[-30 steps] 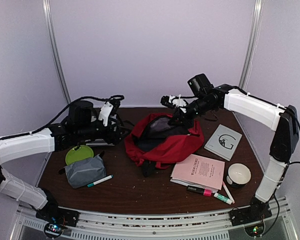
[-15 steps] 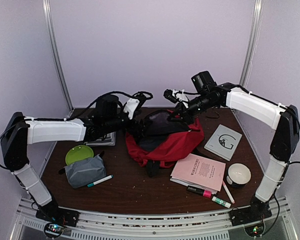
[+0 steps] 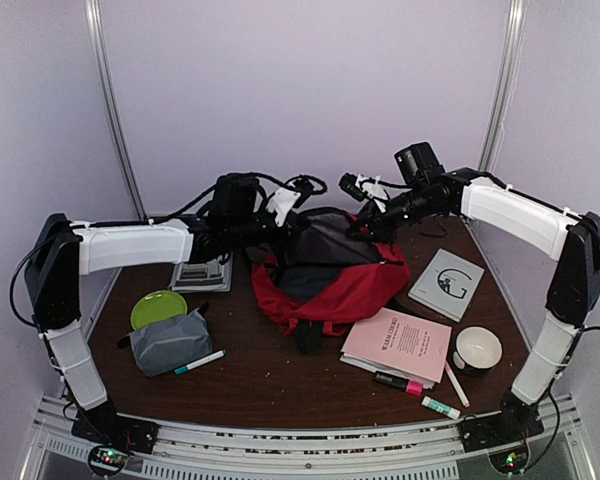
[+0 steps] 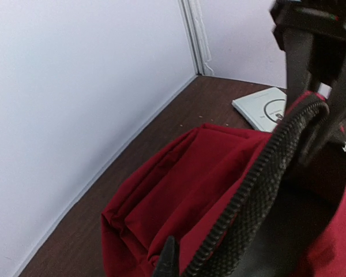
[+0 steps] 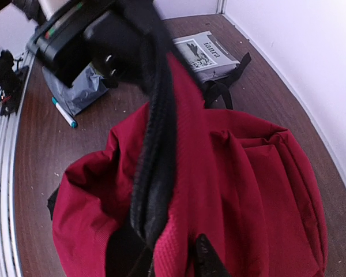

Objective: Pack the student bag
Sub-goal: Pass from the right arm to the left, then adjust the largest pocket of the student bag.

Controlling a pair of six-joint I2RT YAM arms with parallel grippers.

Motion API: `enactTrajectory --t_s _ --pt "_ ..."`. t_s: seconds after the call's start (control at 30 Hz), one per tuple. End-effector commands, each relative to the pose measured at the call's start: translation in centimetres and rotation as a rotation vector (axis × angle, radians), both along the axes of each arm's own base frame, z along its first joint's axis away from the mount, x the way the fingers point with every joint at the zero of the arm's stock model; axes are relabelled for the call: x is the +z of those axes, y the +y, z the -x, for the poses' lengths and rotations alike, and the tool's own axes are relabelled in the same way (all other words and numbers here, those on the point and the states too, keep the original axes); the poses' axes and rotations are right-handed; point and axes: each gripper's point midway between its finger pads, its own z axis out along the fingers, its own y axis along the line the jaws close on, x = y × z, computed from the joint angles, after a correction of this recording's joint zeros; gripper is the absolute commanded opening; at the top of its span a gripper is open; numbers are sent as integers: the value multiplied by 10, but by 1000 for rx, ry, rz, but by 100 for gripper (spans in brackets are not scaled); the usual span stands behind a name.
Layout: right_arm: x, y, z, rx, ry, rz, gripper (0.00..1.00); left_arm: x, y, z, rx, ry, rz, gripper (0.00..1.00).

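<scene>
The red student bag [image 3: 332, 283] lies at the middle of the table with its mouth held up and open, the dark lining showing. My left gripper [image 3: 283, 222] is shut on the left rim; in the left wrist view one fingertip [image 4: 170, 259] presses the red fabric beside the black zipper [image 4: 259, 173]. My right gripper [image 3: 366, 214] holds the right rim raised. In the right wrist view the red rim [image 5: 179, 231] sits pinched between the two fingers of that gripper [image 5: 173, 262].
Left of the bag lie a green plate [image 3: 158, 307], a grey pouch [image 3: 170, 340], a teal marker [image 3: 200, 362] and a book [image 3: 202, 273]. On the right are a pink notebook [image 3: 395, 343], a grey book [image 3: 446, 284], a white cup [image 3: 477, 350] and markers [image 3: 405, 383].
My left arm swung right to the bag's left rim and its gripper shut on it. The right gripper rose a little with its rim, pulling the mouth up.
</scene>
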Motion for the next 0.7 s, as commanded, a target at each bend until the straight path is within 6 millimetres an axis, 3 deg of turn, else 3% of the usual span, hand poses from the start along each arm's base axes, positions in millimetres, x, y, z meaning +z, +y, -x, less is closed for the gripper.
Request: enactTrajectory --t_s 0.0,0.1,0.2,0.3,0.43,0.6,0.67 --pt "15 -15 18 -20 -7 15 24 59 35 -46 215 -54 68 0" --pt "23 -11 61 102 -18 11 28 82 52 -54 215 40 268 0" --pt "16 -2 105 235 -34 63 29 91 47 -48 165 121 379 0" --pt "7 13 127 295 -38 128 29 93 47 -42 186 193 449 0" --pt "-1 39 146 381 -78 162 32 96 54 -31 255 229 461 0" --pt "-21 77 139 364 -111 203 41 106 60 -17 288 264 420 0" --pt "-30 85 135 364 -108 199 50 112 65 -11 281 251 408 0"
